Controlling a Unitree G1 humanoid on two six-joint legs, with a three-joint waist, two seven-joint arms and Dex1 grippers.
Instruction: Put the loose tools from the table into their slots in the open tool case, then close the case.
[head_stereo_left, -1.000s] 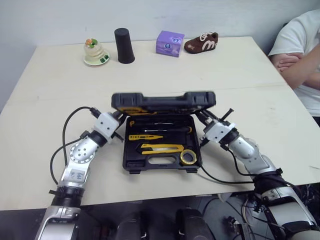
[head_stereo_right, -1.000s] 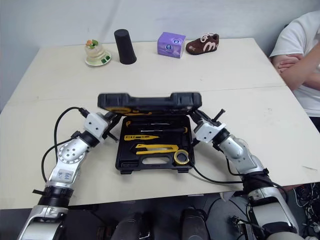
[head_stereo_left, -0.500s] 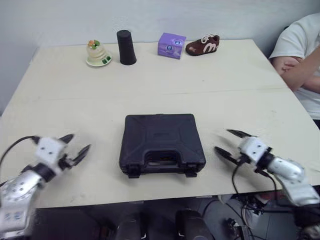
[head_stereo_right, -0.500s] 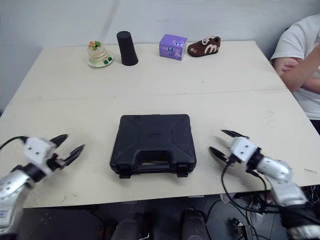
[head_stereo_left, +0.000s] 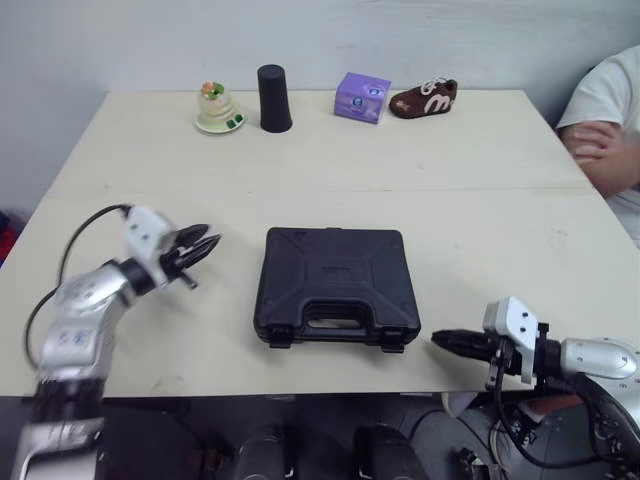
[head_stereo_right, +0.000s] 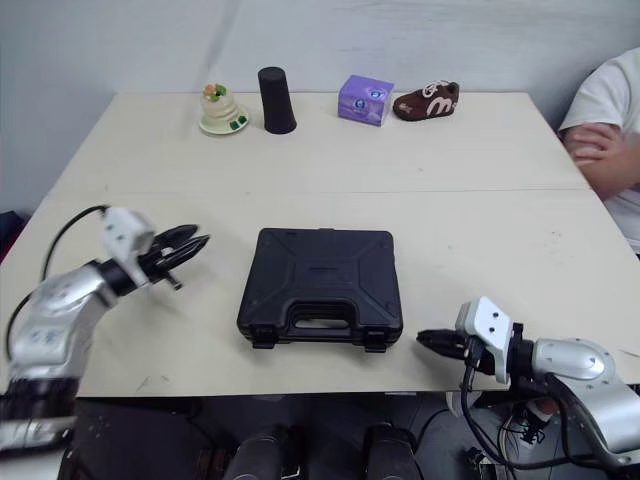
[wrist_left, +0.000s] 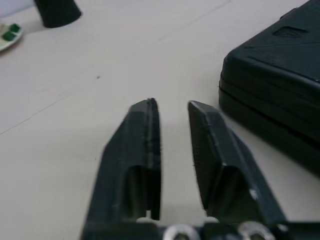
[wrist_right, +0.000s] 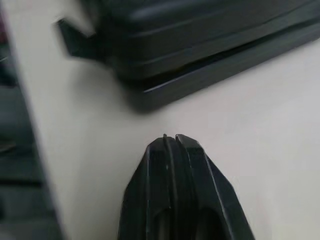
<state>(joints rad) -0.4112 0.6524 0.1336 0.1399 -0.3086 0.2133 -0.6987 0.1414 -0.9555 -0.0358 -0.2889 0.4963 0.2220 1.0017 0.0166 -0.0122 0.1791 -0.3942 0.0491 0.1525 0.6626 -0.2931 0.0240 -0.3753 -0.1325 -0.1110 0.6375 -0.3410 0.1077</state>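
One tool case (head_stereo_left: 335, 285), lid shut, on the bench (head_stereo_left: 450, 170). My left tool (head_stereo_left: 208, 238) is slightly parted and empty, left of it; my right tool (head_stereo_left: 440, 341) is pinched closed by its front-right corner.

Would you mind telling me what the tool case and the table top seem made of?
The tool case looks like moulded black plastic, matt, given its raised ribs and moulded handle. The table top is pale, smooth, low-sheen, with a seam across; perhaps laminate or painted board.
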